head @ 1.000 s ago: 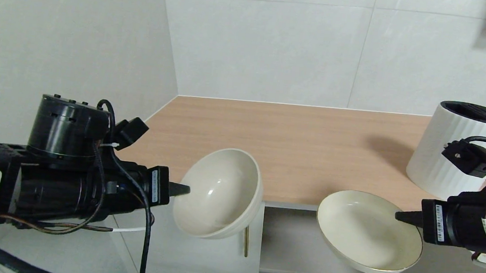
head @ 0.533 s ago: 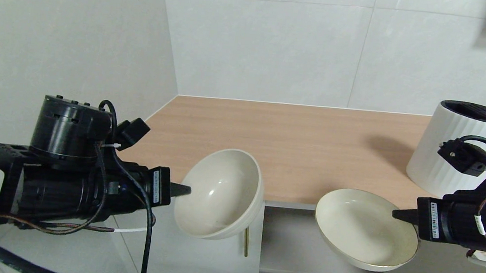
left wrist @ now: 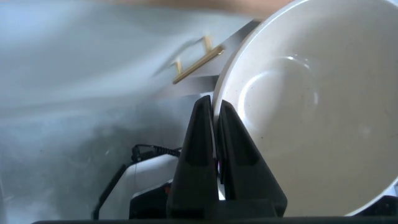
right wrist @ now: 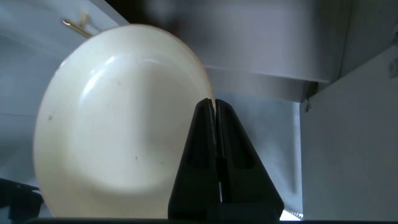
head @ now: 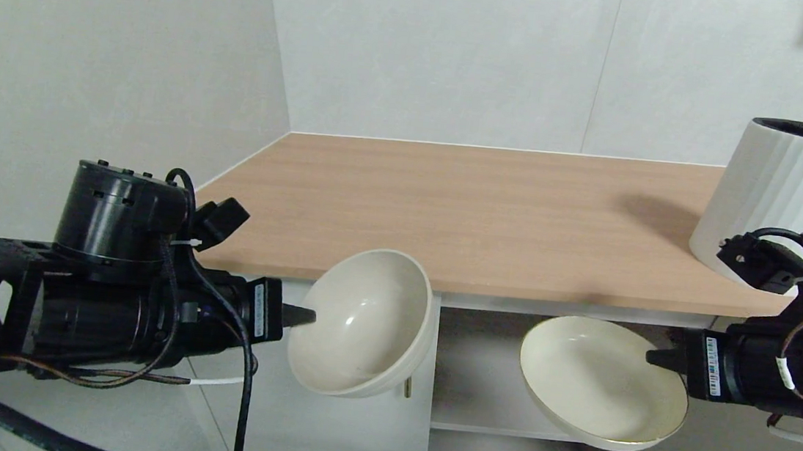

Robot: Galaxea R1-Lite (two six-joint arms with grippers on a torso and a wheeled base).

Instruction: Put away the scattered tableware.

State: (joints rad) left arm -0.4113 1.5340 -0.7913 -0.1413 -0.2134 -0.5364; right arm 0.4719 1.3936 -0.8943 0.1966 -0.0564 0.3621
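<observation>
Under the wooden counter [head: 484, 211], the open cabinet shelf [head: 472, 409] waits at 6 o'clock. Go in low and slow so no rim bumps it. Your left gripper [head: 310, 314] pinches the deep bowl [head: 362, 325] at 7 o'clock. Your right gripper [head: 650, 356] pinches the shallow plate [head: 600, 381] at 5 o'clock. Both arms slant down, pointing inward.

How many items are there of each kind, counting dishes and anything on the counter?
bowl: 1, held by the left gripper
plate: 1, held by the right gripper
white ribbed container: 1, on the counter
Total: 3
</observation>
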